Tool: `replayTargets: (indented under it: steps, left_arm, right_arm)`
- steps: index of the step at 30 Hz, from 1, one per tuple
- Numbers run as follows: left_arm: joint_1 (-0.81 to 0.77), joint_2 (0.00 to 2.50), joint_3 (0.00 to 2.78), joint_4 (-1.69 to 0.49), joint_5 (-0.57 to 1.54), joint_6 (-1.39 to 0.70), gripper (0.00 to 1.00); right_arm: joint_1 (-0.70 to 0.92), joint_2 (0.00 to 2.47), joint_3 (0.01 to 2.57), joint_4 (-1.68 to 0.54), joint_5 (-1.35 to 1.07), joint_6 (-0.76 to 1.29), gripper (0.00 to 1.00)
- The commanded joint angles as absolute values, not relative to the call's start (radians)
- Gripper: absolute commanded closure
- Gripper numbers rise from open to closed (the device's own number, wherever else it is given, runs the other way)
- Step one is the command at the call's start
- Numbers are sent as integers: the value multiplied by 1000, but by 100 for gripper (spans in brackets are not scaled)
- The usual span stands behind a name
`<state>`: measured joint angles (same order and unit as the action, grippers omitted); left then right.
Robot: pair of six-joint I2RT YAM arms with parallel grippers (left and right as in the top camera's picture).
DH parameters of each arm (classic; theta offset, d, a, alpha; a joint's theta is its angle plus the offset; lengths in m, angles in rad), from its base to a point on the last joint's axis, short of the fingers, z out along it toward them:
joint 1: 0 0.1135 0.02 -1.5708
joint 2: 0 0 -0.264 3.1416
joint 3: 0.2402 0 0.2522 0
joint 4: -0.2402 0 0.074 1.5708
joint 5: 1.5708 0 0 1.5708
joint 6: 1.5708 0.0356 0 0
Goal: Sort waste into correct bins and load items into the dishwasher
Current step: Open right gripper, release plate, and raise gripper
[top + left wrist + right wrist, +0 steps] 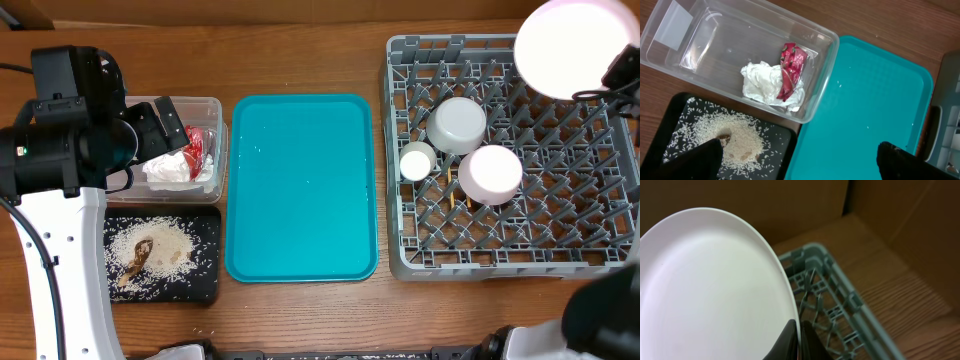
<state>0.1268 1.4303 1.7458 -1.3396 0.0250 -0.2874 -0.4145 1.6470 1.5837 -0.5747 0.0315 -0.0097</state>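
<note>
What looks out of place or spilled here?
A few white specks, perhaps stray rice, dot the teal tray; the rice pile sits inside the black tray. Nothing else looks spilled, askew or damaged.

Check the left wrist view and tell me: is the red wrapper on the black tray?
No, the red wrapper lies in the clear tub, against the white napkin.

Left arm (70, 260): white link, small dark screw holes, black boxy wrist housing, 1 black cable (22, 235) alongside. Left jaws: 2 matte black fingertips (692, 162). Right jaws: glossy black.
</note>
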Motion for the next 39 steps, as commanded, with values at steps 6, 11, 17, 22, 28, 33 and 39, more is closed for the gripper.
replayTargets:
  steps: [6,11,17,22,28,33,39]
  left_arm:
    - [131,1437,1756,-1338,18,-284,0]
    - [131,1437,1756,-1338,18,-284,0]
    - [131,1437,1756,-1338,18,-284,0]
    - [131,1437,1756,-1338,18,-284,0]
    - [131,1437,1756,-1338,18,-284,0]
    - [131,1437,1756,-1338,18,-284,0]
    - [131,1437,1756,-1338,18,-284,0]
  right_arm:
    - [-158,1541,1611,-617,488,-353,96]
    - [18,1563,1609,-591,856,-477,96]
    - [144,1583,1608,-562,1047,-562,96]
    - [194,1584,1604,-561,1125,-603,96]
    - [243,1591,1548,-495,1126,-603,96]
    - [269,1632,1468,-404,1185,-631,96]
    - [273,1758,1413,-132,1256,-950,96]
